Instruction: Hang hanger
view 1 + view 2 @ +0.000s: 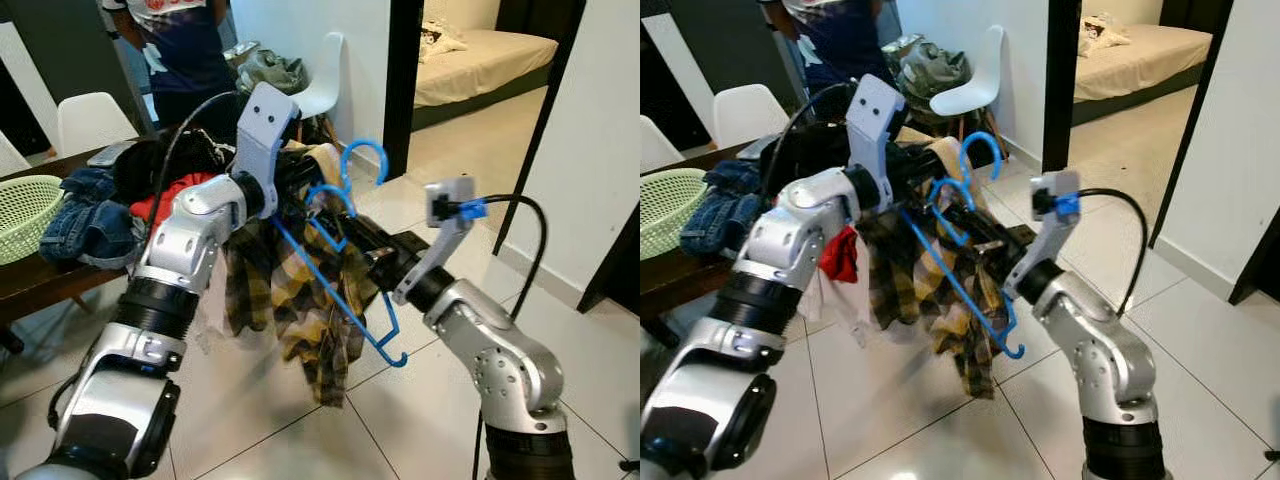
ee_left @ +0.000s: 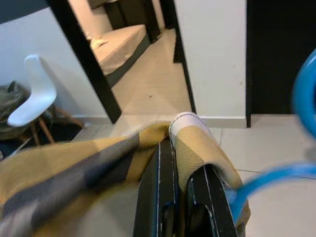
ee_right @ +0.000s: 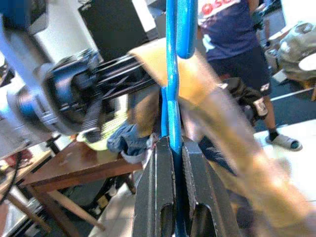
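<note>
Right wrist view: my right hand (image 3: 173, 163) grips the blue plastic hanger (image 3: 174, 74); left hand (image 2: 180, 173) pinches the yellow checked shirt (image 2: 74, 168), unhung.

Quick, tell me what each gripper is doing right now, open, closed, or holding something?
Left gripper: closed on the yellow plaid shirt.
Right gripper: closed on the blue hanger.
</note>
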Robot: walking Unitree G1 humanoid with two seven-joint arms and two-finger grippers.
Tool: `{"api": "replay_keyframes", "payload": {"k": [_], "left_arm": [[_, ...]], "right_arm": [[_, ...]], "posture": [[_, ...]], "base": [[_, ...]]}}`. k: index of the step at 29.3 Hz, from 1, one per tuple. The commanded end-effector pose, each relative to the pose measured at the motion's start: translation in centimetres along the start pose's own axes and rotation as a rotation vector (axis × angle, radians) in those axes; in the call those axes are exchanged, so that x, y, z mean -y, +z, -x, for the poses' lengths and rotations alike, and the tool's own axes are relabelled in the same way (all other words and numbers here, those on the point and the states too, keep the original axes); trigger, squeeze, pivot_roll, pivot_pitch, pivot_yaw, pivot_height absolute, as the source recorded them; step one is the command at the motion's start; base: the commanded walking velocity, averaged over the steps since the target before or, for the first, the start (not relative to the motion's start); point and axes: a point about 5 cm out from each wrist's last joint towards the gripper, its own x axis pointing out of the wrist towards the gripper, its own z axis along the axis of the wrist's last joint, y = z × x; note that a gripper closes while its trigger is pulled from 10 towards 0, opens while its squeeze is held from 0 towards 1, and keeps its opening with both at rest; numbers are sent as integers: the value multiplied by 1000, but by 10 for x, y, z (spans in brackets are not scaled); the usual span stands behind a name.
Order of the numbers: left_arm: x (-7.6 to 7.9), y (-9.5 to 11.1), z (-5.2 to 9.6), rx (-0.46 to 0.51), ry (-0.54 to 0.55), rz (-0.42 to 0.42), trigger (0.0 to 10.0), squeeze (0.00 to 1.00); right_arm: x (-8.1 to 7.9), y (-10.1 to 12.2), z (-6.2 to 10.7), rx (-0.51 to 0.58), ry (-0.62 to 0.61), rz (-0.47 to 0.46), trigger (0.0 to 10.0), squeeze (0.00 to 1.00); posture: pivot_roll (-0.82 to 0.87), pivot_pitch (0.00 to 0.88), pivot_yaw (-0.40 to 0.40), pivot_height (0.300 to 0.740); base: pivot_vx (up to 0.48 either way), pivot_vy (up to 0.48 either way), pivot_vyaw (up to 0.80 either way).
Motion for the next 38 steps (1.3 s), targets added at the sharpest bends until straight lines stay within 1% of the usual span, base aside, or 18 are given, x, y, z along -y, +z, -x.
{"api": "replay_keyframes", "payload": {"k": [1, 2, 4, 6, 7, 9, 12, 14, 17, 19, 22, 24, 25, 27, 29, 30, 32, 38], "left_arm": [[-2, 0, 6, -3, 5, 33, 10000, 0], [-2, 0, 6, -3, 5, 33, 10000, 0], [28, 9, -3, 73, -86, 125, 10000, 0], [48, 18, -9, 135, -153, 180, 10000, 0], [48, 18, -9, 135, -153, 180, 10000, 0], [61, 25, -16, 172, -187, 204, 10000, 0], [67, 31, -21, 191, -203, 219, 10000, 0], [73, 37, -23, 212, -219, 241, 10000, 0], [76, 40, -22, 216, -228, 258, 10000, 0], [76, 38, -21, 200, -209, 266, 10000, 0], [74, 37, -19, 191, -190, 271, 10000, 0], [69, 34, -17, 178, -157, 267, 10000, 0], [60, 30, -14, 163, -111, 256, 10000, 0], [60, 30, -14, 163, -111, 256, 10000, 0], [28, 26, -4, 142, 32, 231, 10000, 0], [28, 26, -4, 142, 32, 231, 10000, 0], [10, 28, 4, 148, 102, 210, 10000, 0], [-4, 38, 11, 173, 141, 184, 10000, 0]], "right_arm": [[-1, 10, -4, 64, 4, 17, 10000, 0], [-1, 10, -4, 64, 4, 17, 10000, 0], [-3, 3, -13, 30, -24, 31, 10000, 0], [-5, -3, -19, 1, -40, 41, 10000, 0], [-5, -3, -19, 1, -40, 41, 10000, 0], [-8, -9, -22, -33, -43, 58, 10000, 0], [-7, -12, -23, -54, -58, 71, 10000, 0], [-2, -12, -23, -70, -116, 119, 10000, 0], [6, -8, -23, -54, -172, 134, 10000, 0], [16, -2, -20, -35, -238, 165, 10000, 0], [21, 1, -18, -33, -275, 187, 10000, 0], [27, 4, -15, -37, -323, 217, 10000, 0], [34, 7, -11, -35, -371, 237, 10000, 0], [34, 7, -11, -35, -371, 237, 10000, 0], [50, 18, 3, 7, -484, 244, 10000, 0], [50, 18, 3, 7, -484, 244, 10000, 0], [57, 21, 10, 28, -534, 235, 10000, 0], [60, 15, 14, 11, -551, 222, 10000, 0]], "posture": [[-96, 0, 97, 740], [-96, 0, 97, 740], [-88, 0, 89, 740], [-85, 0, 86, 740], [-85, 0, 86, 740], [-82, 0, 86, 740], [-84, 0, 87, 740], [-87, 0, 93, 740], [-91, 0, 96, 740], [-93, 0, 99, 740], [-93, 0, 99, 740], [-94, 0, 97, 740], [-96, 0, 98, 740], [-96, 0, 98, 740], [-93, 0, 98, 740], [-93, 0, 98, 740], [-92, 0, 97, 740], [-91, 0, 91, 740]], "base": [[0, 0, 0], [0, 0, 0], [0, 0, 0], [0, 0, 0], [0, 0, 0], [0, 0, 0], [0, 0, 0], [0, 0, 0], [0, 0, 0], [0, 0, 0], [0, 0, 0], [0, 0, 0], [0, 0, 0], [0, 0, 0], [0, 0, 0], [0, 0, 0], [0, 0, 0], [0, 0, 0]]}}
